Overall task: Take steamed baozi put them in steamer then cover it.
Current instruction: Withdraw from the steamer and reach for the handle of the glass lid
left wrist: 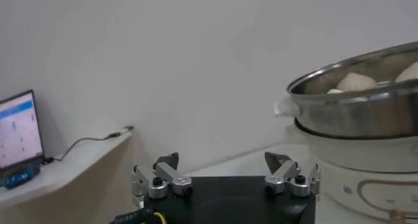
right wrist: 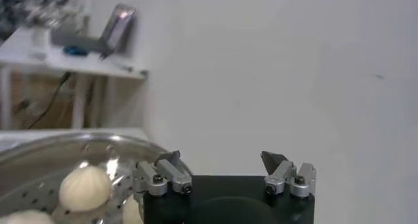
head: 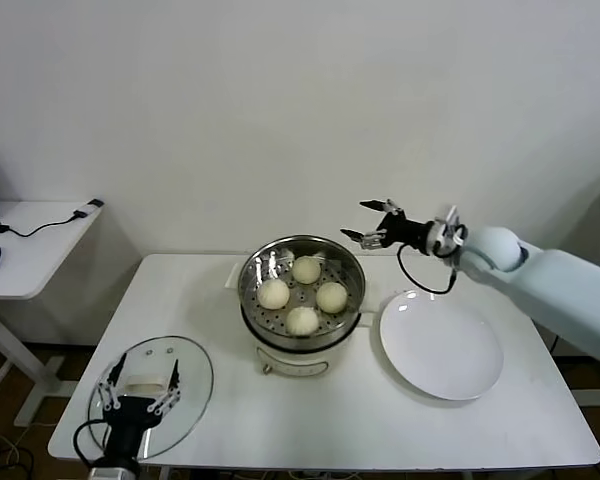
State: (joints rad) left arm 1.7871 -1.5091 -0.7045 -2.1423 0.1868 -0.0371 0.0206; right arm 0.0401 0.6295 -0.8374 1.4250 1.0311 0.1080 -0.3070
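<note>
Several off-white baozi (head: 302, 295) lie inside the shiny steamer (head: 250, 275), which stands on its white pot base (head: 295, 362) at mid-table. The glass cover (head: 195, 385) with its white handle (head: 147, 381) lies flat at the table's front left. My left gripper (head: 138, 396) is open, its fingers in the air well above the cover's handle, not closed on it. My right gripper (head: 373, 222) is open and empty in the air, just right of the steamer's back rim. The left wrist view shows the steamer (left wrist: 366, 108) with a baozi (left wrist: 356, 81). The right wrist view shows the steamer rim (right wrist: 39, 150) and a baozi (right wrist: 85, 186).
An empty white plate (head: 440, 345) lies right of the steamer under my right arm. A side desk (head: 30, 245) with cables and a lit screen (left wrist: 16, 137) stands to the left. A white wall is close behind the table.
</note>
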